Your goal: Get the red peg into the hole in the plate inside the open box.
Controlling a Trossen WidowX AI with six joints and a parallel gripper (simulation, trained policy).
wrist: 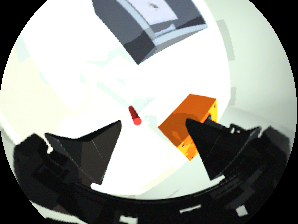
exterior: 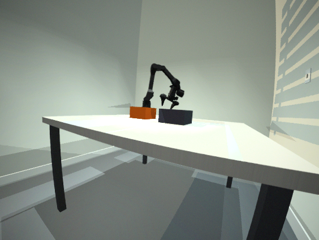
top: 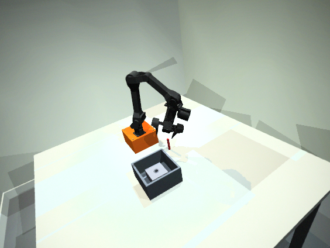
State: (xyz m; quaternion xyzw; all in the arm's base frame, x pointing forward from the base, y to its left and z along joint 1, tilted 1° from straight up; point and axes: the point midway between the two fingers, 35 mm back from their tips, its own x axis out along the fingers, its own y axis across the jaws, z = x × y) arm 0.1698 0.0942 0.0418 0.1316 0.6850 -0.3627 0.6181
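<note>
The red peg (top: 168, 144) (wrist: 134, 115) stands upright on the table, just behind the box; it does not show in the exterior view. My gripper (top: 164, 135) (exterior: 167, 107) (wrist: 154, 122) is wide open and empty, tilted, with its fingertips a little above the peg. In the wrist view the peg appears between the fingertips, nearer the left one. The open dark box (top: 167, 185) (exterior: 175, 116) (wrist: 120, 35) sits in front of the peg. At its bottom lies the pale plate (top: 162, 168) (wrist: 162, 15) with its round hole (top: 156, 171).
The orange base block (top: 146, 141) (exterior: 138, 112) (wrist: 177, 117) under the arm stands behind the box, close to the peg and to one finger. The box walls rise well above the plate. The white table (top: 88, 205) (exterior: 198, 138) carries all of these.
</note>
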